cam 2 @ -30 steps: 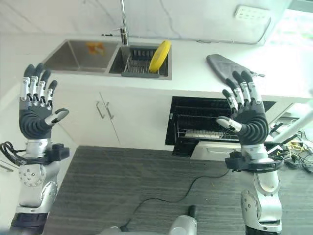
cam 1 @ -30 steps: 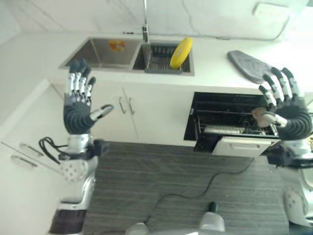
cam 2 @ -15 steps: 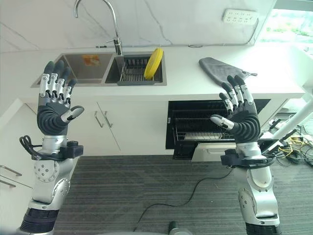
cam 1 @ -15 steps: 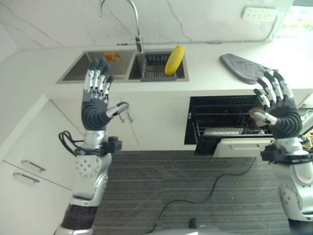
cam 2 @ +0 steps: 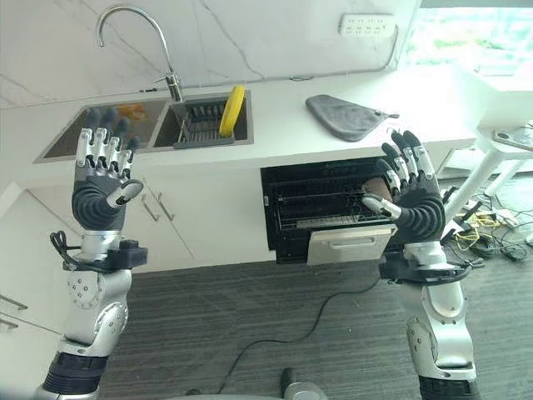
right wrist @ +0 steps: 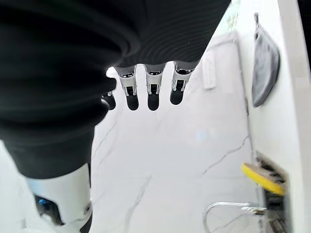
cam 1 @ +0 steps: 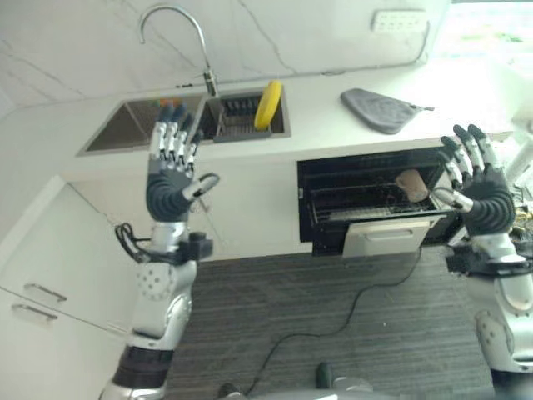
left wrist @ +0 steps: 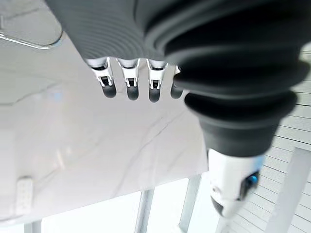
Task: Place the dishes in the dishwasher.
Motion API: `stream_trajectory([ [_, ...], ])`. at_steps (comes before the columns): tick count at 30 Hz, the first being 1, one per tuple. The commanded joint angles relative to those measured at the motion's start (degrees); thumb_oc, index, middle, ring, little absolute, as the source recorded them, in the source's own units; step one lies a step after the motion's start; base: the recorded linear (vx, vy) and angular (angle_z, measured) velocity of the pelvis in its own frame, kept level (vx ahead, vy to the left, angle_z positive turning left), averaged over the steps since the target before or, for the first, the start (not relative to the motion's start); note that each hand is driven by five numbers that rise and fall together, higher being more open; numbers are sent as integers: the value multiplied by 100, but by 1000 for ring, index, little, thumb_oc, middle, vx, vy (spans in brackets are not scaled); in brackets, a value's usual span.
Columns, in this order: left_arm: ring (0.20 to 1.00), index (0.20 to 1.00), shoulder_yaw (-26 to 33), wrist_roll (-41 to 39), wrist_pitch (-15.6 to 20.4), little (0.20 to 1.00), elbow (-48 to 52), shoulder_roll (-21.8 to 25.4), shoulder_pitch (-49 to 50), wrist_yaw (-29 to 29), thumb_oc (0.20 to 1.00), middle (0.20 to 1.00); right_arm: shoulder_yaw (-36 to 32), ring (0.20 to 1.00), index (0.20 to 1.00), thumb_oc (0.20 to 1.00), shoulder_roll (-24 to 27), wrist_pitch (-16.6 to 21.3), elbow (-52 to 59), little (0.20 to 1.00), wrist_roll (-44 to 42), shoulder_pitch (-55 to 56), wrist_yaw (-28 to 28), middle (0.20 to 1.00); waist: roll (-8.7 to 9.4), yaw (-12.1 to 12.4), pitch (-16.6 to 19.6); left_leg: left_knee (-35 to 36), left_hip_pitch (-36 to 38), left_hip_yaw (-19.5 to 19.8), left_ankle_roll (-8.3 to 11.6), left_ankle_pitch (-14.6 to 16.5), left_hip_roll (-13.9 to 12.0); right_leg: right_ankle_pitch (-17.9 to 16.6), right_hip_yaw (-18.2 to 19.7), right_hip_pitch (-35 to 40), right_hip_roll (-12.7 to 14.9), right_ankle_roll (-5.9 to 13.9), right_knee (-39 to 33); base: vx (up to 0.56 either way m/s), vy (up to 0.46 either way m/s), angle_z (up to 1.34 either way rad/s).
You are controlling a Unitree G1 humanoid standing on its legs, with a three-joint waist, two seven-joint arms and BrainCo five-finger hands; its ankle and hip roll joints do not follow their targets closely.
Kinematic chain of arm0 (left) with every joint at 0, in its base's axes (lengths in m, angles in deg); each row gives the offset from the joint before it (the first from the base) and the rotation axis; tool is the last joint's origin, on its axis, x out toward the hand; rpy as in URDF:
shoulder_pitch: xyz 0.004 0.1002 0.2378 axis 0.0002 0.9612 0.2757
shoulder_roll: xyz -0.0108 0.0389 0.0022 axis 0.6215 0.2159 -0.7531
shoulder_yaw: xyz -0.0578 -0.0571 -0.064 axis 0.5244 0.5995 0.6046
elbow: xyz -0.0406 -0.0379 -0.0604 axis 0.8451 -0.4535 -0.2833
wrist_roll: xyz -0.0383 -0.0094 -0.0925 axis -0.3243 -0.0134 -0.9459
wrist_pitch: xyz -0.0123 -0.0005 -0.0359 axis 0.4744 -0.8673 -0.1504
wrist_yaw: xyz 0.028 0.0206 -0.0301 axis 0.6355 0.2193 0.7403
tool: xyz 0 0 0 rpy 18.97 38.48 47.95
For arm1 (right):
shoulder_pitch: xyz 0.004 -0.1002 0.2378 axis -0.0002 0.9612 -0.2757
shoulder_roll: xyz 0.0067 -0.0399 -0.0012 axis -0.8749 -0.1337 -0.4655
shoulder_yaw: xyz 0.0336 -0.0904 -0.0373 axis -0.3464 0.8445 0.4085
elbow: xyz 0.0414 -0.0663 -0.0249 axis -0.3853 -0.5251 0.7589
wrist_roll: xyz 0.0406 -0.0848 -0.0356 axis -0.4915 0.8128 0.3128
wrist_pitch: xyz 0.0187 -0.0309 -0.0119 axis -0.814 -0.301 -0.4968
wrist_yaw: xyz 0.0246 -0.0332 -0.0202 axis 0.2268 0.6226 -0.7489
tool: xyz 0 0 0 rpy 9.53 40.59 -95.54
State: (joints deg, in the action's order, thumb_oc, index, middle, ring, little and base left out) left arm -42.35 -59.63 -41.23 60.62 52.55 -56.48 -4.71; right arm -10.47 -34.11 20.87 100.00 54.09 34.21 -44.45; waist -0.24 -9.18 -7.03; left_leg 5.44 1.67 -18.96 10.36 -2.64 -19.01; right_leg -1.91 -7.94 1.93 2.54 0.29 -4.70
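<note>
A yellow plate (cam 1: 267,105) stands on edge in the dark dish rack (cam 2: 200,127) inside the sink's right basin. Under the counter the dishwasher (cam 1: 375,200) is open, its wire rack (cam 2: 321,204) showing and a white front panel (cam 1: 387,237) pulled out below. A brownish item (cam 1: 410,185) sits in the rack. My left hand (cam 1: 171,179) is raised in front of the sink, fingers (left wrist: 129,82) straight, holding nothing. My right hand (cam 1: 481,196) is raised before the dishwasher's right side, also open and empty, its fingers (right wrist: 150,92) straight.
A grey cloth (cam 1: 379,110) lies on the white counter above the dishwasher. A curved tap (cam 1: 171,25) rises behind the sink, and something orange (cam 2: 125,110) lies in the left basin. White drawers (cam 1: 33,292) jut out at the left. A white table (cam 2: 508,137) stands at the right.
The whole picture has shifted, so the camera has moved; more of the wall and tap shows. Both hands stay raised and open.
</note>
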Motion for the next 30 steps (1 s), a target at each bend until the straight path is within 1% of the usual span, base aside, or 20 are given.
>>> stream_trajectory([
  [1,1000,1000,266,-310,604,1000,543,150,427,-27,1000,1000,-63,1000,1000,1000,389,262,256,1000,-242,-335,-270,1000,-43,69,47,-44,-99,237,2,-1052,-121,495,10,546,-70,316,-30,223,381,7],
  [3,1000,1000,311,-375,684,1000,571,93,600,-112,1000,1000,-156,1000,1000,1000,499,151,280,1000,-311,-357,-285,1000,-45,109,55,-44,-27,315,-29,-857,-81,505,41,566,76,356,-30,263,465,-7],
  [6,1000,1000,366,-417,622,1000,618,115,600,-191,1000,1000,-226,1000,1000,1000,503,9,417,1000,-192,-405,-200,1000,-30,72,86,-44,126,-200,-101,-387,74,388,-237,577,469,602,-30,225,473,-21],
  [7,1000,1000,363,-395,612,1000,614,123,577,-187,1000,1000,-226,1000,1000,1000,484,13,433,1000,-168,-406,-191,1000,-26,74,89,-44,130,-216,-107,-353,94,370,-267,581,521,642,-30,260,525,-3],
  [8,1000,1000,348,-214,578,1000,565,157,499,-113,1000,1000,-244,1000,1000,1000,447,13,463,1000,-195,-412,-131,1000,-7,69,100,-44,144,-201,-132,-279,191,293,-286,596,677,792,-30,229,422,9],
  [10,1000,1000,307,-78,420,1000,547,226,282,-15,1000,1000,-262,1000,1000,1000,398,38,513,1000,-232,-423,-1,1000,56,121,98,-44,167,-35,-233,-126,413,223,-314,626,892,999,18,255,476,18],
  [12,1000,1000,307,-64,251,1000,549,264,62,-62,1000,1000,-217,1000,1000,1000,266,101,531,1000,-180,-463,68,1000,129,213,57,-44,212,187,-418,59,735,209,-340,510,1130,1132,464,254,424,34],
  [14,1000,1000,307,233,22,1000,604,287,-43,5,1000,1000,-98,1000,1000,1000,151,43,634,1000,-23,-438,208,1000,182,298,28,-44,256,399,-630,207,1021,0,-315,292,1353,1126,1105,293,390,43],
  [16,1000,1000,296,422,-95,1000,599,308,-86,60,1000,1000,-26,1000,1000,1000,61,10,689,1000,6,-418,270,1000,188,345,21,-44,275,487,-753,276,1155,-136,-286,128,1446,1101,1555,251,309,33],
  [18,1000,1000,291,861,-157,1000,626,361,-93,154,1000,1000,123,1000,1000,1000,-124,37,673,1000,123,-368,248,1000,136,405,-2,-44,310,599,-905,358,1300,-231,-290,-118,1387,1049,2166,273,287,3],
  [19,1000,1000,270,972,-181,1000,639,386,-99,255,1000,1000,181,1000,1000,1000,-148,16,661,1000,170,-370,227,1000,131,396,-12,-44,338,582,-920,379,1318,-258,-297,-236,1314,1046,2238,247,211,-39],
  [20,1000,1000,273,964,-226,1000,655,436,-115,296,1000,1000,212,1000,1000,1000,-132,-4,637,1000,231,-369,247,1000,125,380,-28,-44,362,562,-923,396,1330,-152,-302,-305,1152,1034,2154,169,96,-42],
  [21,1000,1000,293,928,-247,1000,648,482,-137,325,1000,1000,187,1000,1000,1000,-93,-24,622,1000,235,-350,233,1000,142,353,-38,-44,380,527,-911,396,1348,-47,-338,-328,986,1013,1978,263,28,-48],
  [22,1000,1000,311,842,-259,1000,638,528,-181,295,1000,1000,82,1000,1000,1000,-14,-54,580,1000,102,-311,172,1000,197,299,-55,-44,452,444,-897,450,1387,48,-431,-280,744,995,1478,253,-27,-30],
  [23,1000,1000,330,830,-255,1000,643,534,-165,243,1000,1000,34,1000,1000,1000,8,-34,558,1000,37,-291,136,1000,226,284,-67,-44,486,403,-882,464,1393,59,-468,-241,673,979,1200,356,-162,-20],
  [24,1000,1000,297,800,-353,1000,741,493,-87,110,1000,1000,-60,1000,1000,1000,37,42,535,1000,-22,-216,128,1000,319,213,-92,-44,570,318,-883,556,1441,-122,-366,-200,564,993,446,281,-213,-4],
  [26,1000,1000,245,661,-434,1000,746,465,-24,11,1000,1000,-40,1000,1000,1000,23,102,508,1000,-24,-175,194,1000,372,138,-106,-44,689,321,-906,702,1495,-520,-163,-351,569,1053,75,258,-271,8],
  [27,1000,1000,240,648,-422,1000,745,451,20,-39,1000,1000,-44,1000,1000,1000,-4,105,523,1000,-50,-137,194,1000,377,98,-116,-44,755,342,-932,770,1504,-629,-38,-466,569,1056,103,224,-313,-10],
  [28,1000,1000,248,585,-419,1000,756,454,60,-127,1000,1000,-44,1000,1000,1000,-11,130,507,1000,-53,-109,241,1000,372,61,-114,-44,800,375,-976,813,1489,-587,137,-514,502,1040,111,205,-305,-16],
  [30,1000,1000,209,454,-428,1000,766,426,83,-189,1000,1000,-54,1000,1000,1000,10,117,469,1000,-76,-116,314,1000,354,44,-64,-44,866,383,-970,820,1442,-520,175,-436,419,955,10,222,-359,-2],
])
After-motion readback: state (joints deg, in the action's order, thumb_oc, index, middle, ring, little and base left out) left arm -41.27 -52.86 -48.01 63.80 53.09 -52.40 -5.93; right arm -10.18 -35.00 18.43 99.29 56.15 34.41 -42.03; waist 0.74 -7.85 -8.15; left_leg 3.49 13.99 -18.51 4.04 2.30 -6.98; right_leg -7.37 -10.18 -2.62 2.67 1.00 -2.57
